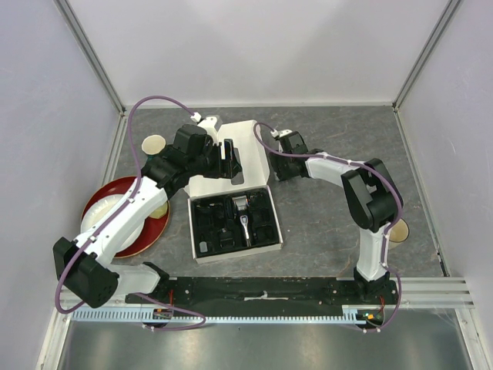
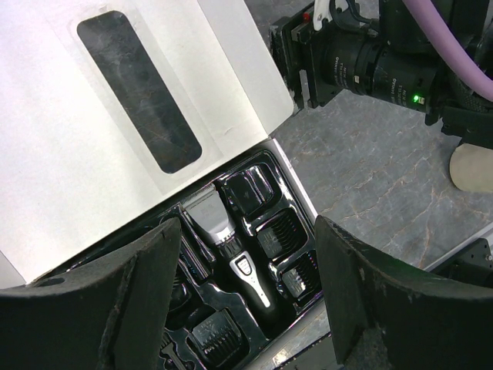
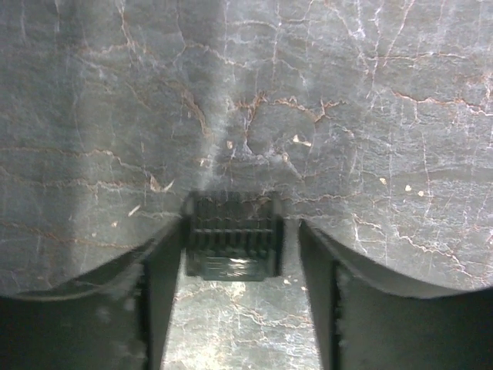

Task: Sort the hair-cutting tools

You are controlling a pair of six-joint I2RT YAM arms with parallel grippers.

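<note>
black ribbed plastic, the comb guard (image 3: 231, 235) sits on the marbled desk (image 3: 370, 116) right between the fingers of the right claw (image 3: 240, 262), touching one finger with a sliver of gap at the other, so that claw is not yet clenched; the left claw (image 2: 246, 231) hangs released over the boxed clipper (image 2: 231, 247).

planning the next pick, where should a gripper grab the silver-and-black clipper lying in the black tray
Take the silver-and-black electric clipper across its slim handle, below the wider blade head, coming straight down from above. It lies flat in a slot of the black plastic tray, with black comb guards close beside it, so side approaches look blocked.
</note>
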